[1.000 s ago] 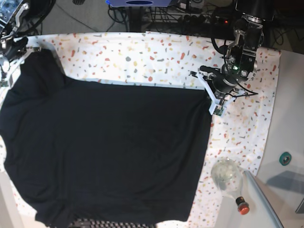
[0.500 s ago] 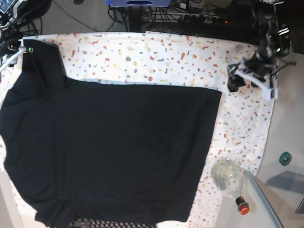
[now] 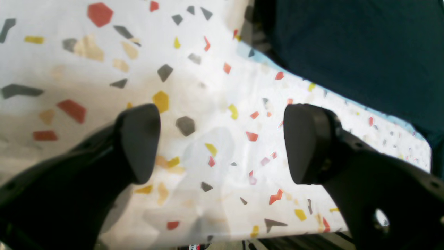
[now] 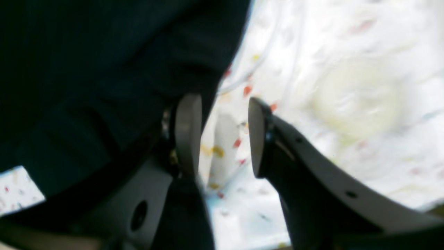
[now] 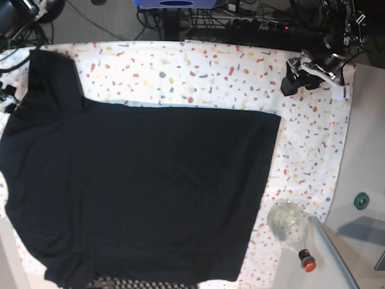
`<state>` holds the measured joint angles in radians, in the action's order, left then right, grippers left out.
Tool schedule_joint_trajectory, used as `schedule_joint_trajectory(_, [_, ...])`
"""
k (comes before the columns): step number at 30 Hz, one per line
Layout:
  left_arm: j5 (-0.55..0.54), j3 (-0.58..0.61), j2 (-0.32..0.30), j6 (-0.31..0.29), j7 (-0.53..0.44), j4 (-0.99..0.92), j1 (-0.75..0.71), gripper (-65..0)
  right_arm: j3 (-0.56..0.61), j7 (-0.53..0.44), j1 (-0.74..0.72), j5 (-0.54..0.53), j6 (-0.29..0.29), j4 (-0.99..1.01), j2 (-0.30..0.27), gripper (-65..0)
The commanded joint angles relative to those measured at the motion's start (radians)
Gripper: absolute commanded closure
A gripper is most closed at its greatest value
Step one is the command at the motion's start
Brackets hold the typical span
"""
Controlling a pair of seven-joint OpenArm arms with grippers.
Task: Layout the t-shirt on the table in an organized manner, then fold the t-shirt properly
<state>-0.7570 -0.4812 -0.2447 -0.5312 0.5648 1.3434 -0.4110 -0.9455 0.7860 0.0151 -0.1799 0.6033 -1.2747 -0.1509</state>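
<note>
The black t-shirt (image 5: pixel 138 192) lies spread flat over most of the speckled table (image 5: pixel 313 150), with one sleeve reaching the far left corner. My left gripper (image 5: pixel 293 77) hovers off the shirt by the table's far right corner. In the left wrist view the left gripper (image 3: pixel 222 142) is open above bare speckled cloth, and the t-shirt (image 3: pixel 364 52) lies at the upper right. In the right wrist view the right gripper (image 4: pixel 222 135) is open with only tablecloth showing between its black fingers (image 4: pixel 189 132). The t-shirt's (image 4: pixel 104 69) edge lies just left of them.
A clear round glass object (image 5: pixel 286 220) and a red-capped item (image 5: pixel 308 262) sit at the near right corner. A black keyboard (image 5: pixel 138 283) peeks out under the shirt's near edge. Cables and equipment line the back edge. A grey side surface (image 5: pixel 367 180) flanks the right.
My left gripper has let go of the shirt's right edge, opened and pulled back to the far right corner. The right gripper has drawn away from the sleeve toward the left edge.
</note>
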Motion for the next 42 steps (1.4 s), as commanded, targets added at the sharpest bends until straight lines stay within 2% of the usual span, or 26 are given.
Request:
schedule_joint_trajectory(1, [-0.016,-0.006,-0.014,-0.013,-0.016,0.015,-0.002,-52.5,-0.004,-0.021,-0.014,-0.013,0.004,0.0,-0.026,-22.1])
schedule_joint_trajectory(6, [-0.016,-0.006,-0.014,-0.011,-0.018,0.014,-0.004,-52.5,-0.01,0.086,-0.03,-0.027,0.005,0.008,-0.014,-22.1])
schedule_joint_trajectory(9, [-0.016,-0.006,-0.014,-0.01,-0.018,0.015,0.002,-52.5,-0.08,0.106,-0.037,-0.092,0.004,0.017,-0.003,-22.1])
schedule_joint_trajectory(17, [-0.016,-0.003,-0.014,-0.01,-0.018,0.015,0.004,-52.5,-0.102,0.105,-0.076,-0.105,-0.001,0.139,-0.028,-22.1])
schedule_joint_trajectory(25, [-0.016,-0.006,-0.014,-0.01,-0.018,0.015,0.004,-52.5,-0.102,0.097,-0.076,-0.105,-0.001,0.214,-0.026,-22.1])
schedule_joint_trajectory(42, [-0.014,-0.007,-0.015,-0.01,-0.018,0.015,0.004,-52.5,-0.097,0.105,-0.076,-0.106,0.004,0.255,-0.036,-21.6])
